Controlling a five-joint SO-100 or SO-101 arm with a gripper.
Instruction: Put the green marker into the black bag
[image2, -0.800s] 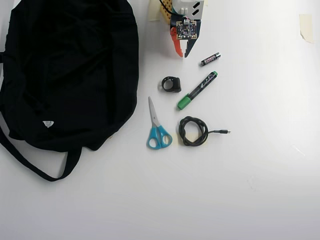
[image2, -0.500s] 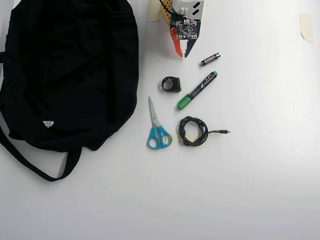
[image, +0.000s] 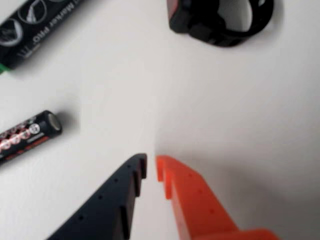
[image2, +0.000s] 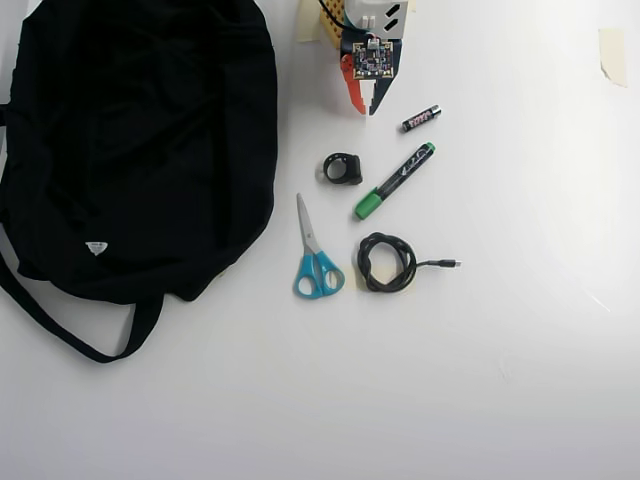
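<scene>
The green marker (image2: 394, 181) lies slanted on the white table, its green cap toward the lower left in the overhead view. Only part of the green marker (image: 37, 29), its black lettered barrel, shows at the top left of the wrist view. The black bag (image2: 135, 145) fills the left of the overhead view, straps trailing toward the bottom. My gripper (image2: 366, 108) sits near the top centre, above the marker and apart from it. In the wrist view the gripper (image: 151, 162) has one dark and one orange finger almost touching, nothing between them.
A black battery with pink lettering (image2: 421, 118) lies right of the gripper. A black ring-shaped clip (image2: 343, 168), blue-handled scissors (image2: 316, 255) and a coiled black cable (image2: 388, 262) lie around the marker. A tape scrap (image2: 611, 54) is at the top right.
</scene>
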